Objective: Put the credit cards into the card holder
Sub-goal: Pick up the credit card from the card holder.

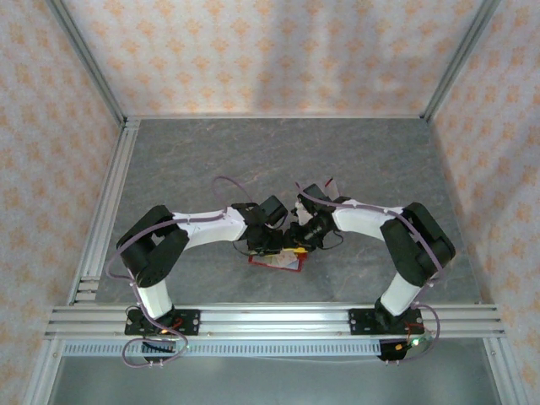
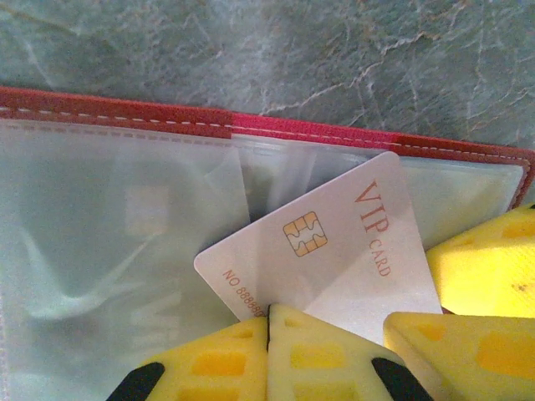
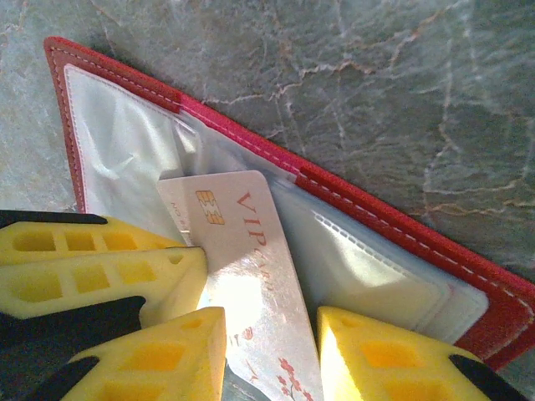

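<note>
Credit card point(image 2: 334, 242): pale, with a gold chip and "VIP CARD" in reddish letters. It lies aslant, its chip end over the clear sleeves of the card holder. Whether that end sits inside a pocket cannot be told.
Card holder point(image 2: 125, 113): red with a white-stitched rim, spread open and flat, sleeves upward. From above point(image 1: 276, 262) it lies on the table midway between the arms, just below the two wrists.
Right gripper point(image 3: 272, 322): jaws partly spread, one yellow pad on each long edge of the credit card, not yet pinching it across its width.
Left gripper point(image 2: 267, 322): yellow fingers pressed together, their tips meeting one long edge of the card above the sleeve. Whether they nip the card cannot be told.
Table point(image 1: 253, 160): grey marbled surface, fenced by pale walls point(image 1: 253, 51) with an orange pattern.
</note>
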